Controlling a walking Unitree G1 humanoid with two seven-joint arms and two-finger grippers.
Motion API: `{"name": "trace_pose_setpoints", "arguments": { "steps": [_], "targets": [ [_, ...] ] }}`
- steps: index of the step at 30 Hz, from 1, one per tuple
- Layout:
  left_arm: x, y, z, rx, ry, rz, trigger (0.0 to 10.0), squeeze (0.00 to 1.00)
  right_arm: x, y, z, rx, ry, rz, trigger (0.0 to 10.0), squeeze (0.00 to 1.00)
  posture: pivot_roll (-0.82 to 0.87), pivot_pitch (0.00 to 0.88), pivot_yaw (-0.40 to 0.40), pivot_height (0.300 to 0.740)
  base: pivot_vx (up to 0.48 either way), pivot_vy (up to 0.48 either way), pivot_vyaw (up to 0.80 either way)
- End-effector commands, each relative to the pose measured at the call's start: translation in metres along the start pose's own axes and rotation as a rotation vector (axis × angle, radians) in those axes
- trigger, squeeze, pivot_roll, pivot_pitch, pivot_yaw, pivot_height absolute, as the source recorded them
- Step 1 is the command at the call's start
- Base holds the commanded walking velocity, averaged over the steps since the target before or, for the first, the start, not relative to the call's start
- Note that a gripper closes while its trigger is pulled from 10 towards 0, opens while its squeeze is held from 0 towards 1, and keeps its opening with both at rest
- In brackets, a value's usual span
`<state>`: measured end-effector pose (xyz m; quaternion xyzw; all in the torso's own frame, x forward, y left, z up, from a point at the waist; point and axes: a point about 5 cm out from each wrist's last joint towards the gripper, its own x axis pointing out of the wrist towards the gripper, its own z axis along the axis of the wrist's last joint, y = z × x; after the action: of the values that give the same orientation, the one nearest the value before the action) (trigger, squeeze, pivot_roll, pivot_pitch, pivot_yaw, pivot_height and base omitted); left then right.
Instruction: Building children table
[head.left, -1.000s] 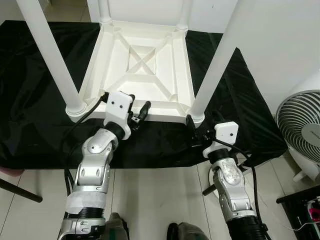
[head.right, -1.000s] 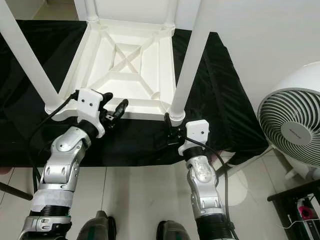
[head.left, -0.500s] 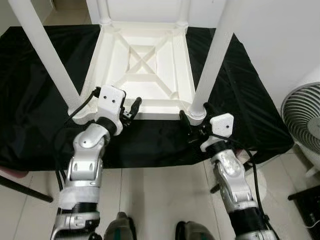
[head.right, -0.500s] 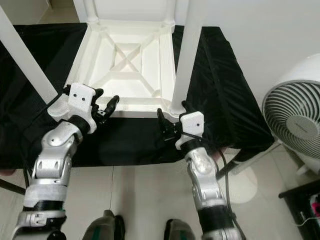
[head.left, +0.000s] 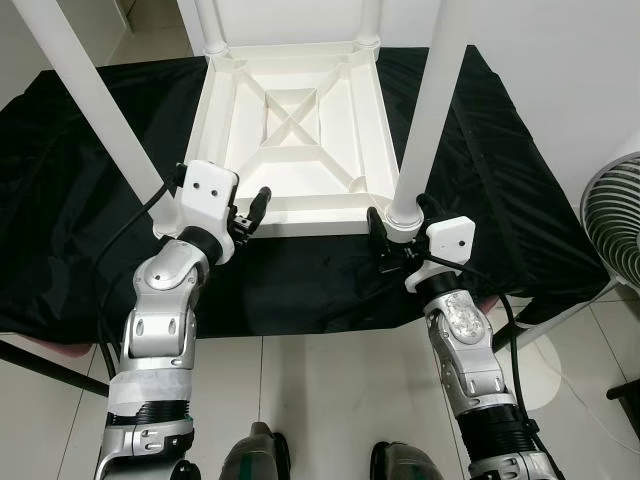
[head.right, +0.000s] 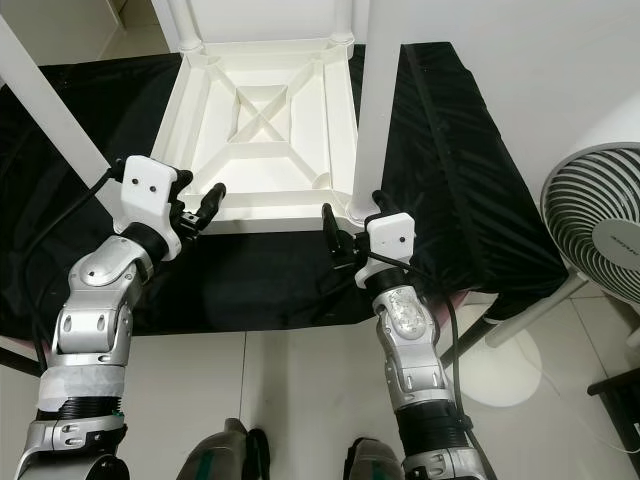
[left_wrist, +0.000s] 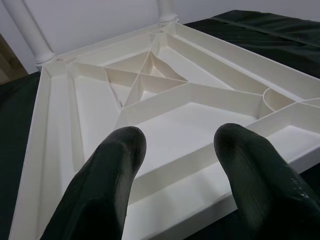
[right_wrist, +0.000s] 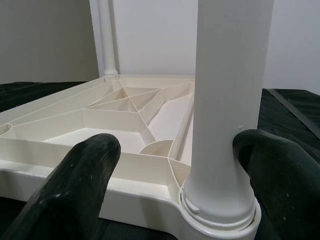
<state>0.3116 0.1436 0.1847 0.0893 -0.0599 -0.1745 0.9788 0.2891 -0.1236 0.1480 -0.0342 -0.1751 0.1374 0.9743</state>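
The children's table (head.left: 295, 130) lies upside down in the upper middle of the frame, on a counter draped in black cloth (head.left: 80, 210). It is white moulded plastic; its underside shows a raised rim and crossed stiffening ribs, and round white legs stand up from its corners. The near right leg (head.left: 425, 120) is seated in its corner socket, and the near left leg (head.left: 95, 110) rises at the left.

The right hand (head.left: 398, 228), at centre right, has its two black fingers (right_wrist: 75, 175) spread wide on either side of the near right leg's base, apparently not yet pressing it. The left hand (head.left: 248, 212), left of centre, is also spread, poised at the table's near rim with nothing between its fingers.

The risk, as I judge it, is that closing off-centre on the smooth round leg could tilt it in the socket or push the light table across the slippery cloth. A white fan (head.left: 615, 225) stands at the right edge.
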Motion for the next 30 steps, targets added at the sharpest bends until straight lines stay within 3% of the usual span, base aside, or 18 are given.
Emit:
{"name": "trace_pose_setpoints", "arguments": {
  "steps": [1, 9, 15, 20, 30],
  "targets": [
    [0.002, 0.004, -0.002, 0.008, -0.014, 0.149, 10.0, 0.0, 0.0, 0.006, 0.001, -0.001, -0.01, -0.001, 10.0, 0.0, 0.08, 0.068, 0.065, 0.74, 0.0, 0.0, 0.0],
    [0.004, -0.003, -0.005, -0.019, -0.023, 0.15, 10.0, 0.0, -0.002, 0.003, -0.001, -0.009, 0.006, -0.057, 10.0, 0.0, 0.07, 0.07, 0.039, 0.74, 0.0, 0.0, 0.0],
    [-0.001, -0.004, -0.014, -0.093, -0.002, 0.232, 10.0, 0.0, -0.017, 0.01, -0.014, -0.001, 0.078, -0.075, 10.0, 0.0, 0.08, 0.068, -0.006, 0.74, 0.0, 0.0, 0.0],
    [-0.005, -0.003, -0.018, -0.105, 0.004, 0.254, 10.0, 0.0, -0.016, 0.012, -0.013, -0.002, 0.075, -0.055, 10.0, 0.0, 0.08, 0.069, -0.014, 0.74, 0.0, 0.0, 0.0],
    [-0.019, 0.0, -0.026, -0.108, 0.022, 0.3, 10.0, 0.0, -0.009, 0.004, -0.015, -0.019, 0.081, -0.05, 10.0, 0.0, 0.11, 0.062, -0.047, 0.74, 0.0, 0.313, 0.0]
  ]
}}
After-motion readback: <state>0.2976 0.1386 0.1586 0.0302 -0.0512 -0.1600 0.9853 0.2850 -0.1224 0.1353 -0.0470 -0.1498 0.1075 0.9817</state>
